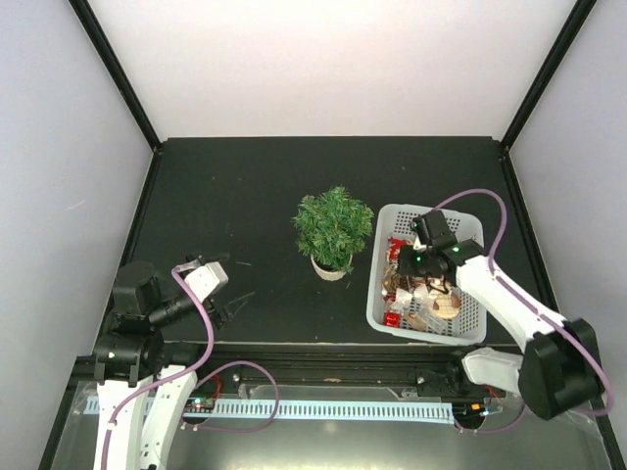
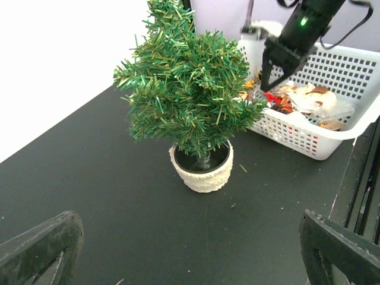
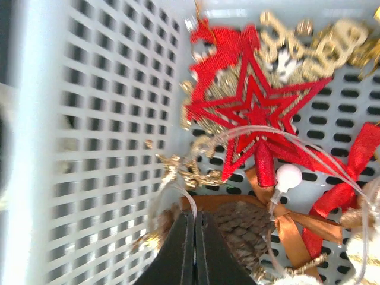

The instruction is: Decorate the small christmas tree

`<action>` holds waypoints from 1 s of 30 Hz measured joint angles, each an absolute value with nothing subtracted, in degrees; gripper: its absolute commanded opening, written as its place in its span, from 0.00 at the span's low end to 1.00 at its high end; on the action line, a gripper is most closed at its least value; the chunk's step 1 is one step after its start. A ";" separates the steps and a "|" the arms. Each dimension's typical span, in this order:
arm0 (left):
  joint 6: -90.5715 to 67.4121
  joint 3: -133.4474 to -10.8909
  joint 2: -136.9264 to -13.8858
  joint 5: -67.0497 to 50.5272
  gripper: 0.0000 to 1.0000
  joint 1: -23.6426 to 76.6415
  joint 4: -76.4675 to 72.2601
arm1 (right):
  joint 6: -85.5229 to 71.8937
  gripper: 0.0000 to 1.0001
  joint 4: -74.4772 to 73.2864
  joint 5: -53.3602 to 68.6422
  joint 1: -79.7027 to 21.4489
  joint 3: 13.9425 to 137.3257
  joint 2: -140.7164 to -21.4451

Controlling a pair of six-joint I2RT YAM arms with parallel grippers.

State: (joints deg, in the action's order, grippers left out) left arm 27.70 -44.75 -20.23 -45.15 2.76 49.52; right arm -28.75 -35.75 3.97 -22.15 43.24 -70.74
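At table (image 1: 245, 196) centre the small christmas tree (image 1: 333, 227) stands upright. Only its wrist view shows the right gripper (image 3: 195, 237) pressed together by a pinecone (image 3: 237, 228); the left gripper (image 1: 230, 282), at eight o'clock, gapes.

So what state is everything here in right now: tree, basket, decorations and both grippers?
small christmas tree: upright in its pot, bare of ornaments.
white basket: upright beside the tree, holding red and gold ornaments.
red star: lying in the basket.
left gripper: open, empty, facing the tree.
right gripper: shut, down among the basket's ornaments; grip unclear.
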 measured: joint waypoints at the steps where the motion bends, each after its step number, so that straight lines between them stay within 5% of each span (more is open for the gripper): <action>1: 27.70 -44.75 -20.23 -45.17 0.99 2.76 49.52 | -28.93 0.01 -36.73 3.88 -22.15 44.05 -69.04; 11: 29.71 -47.70 -22.74 -47.57 0.99 2.76 51.46 | -30.96 0.01 -46.33 3.84 -22.15 56.93 -54.30; 30: 24.82 -71.13 -37.82 -57.69 0.99 3.53 52.82 | -29.28 0.01 -59.88 12.16 -22.15 83.79 -47.62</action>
